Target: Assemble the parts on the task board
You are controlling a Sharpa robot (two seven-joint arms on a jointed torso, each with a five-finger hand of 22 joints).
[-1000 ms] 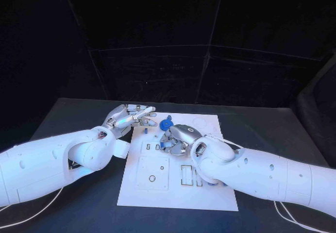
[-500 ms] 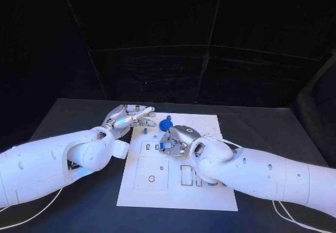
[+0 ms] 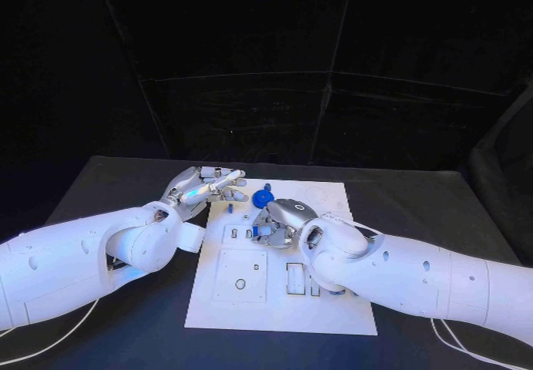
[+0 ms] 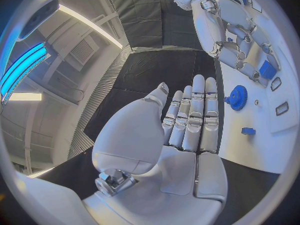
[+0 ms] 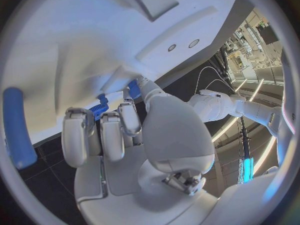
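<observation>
The white task board lies mid-table. My right hand bends down over its upper middle, fingers curled, pinching a small blue block against the board; the same block sits between thumb and fingertip in the right wrist view. A blue gear lies just beyond that hand, also visible as the gear and the gear. My left hand hovers at the board's far left corner, fingers straight and holding nothing. A tiny blue piece lies near the left hand.
A long blue peg rests on the board beside the right hand. Several empty slots and a round hole mark the board's near half. Black table surrounds the board, and both forearms reach in from the sides.
The right hand has crept slightly leftward on the board. The left hand's fingers have stayed still; the parts have not moved.
</observation>
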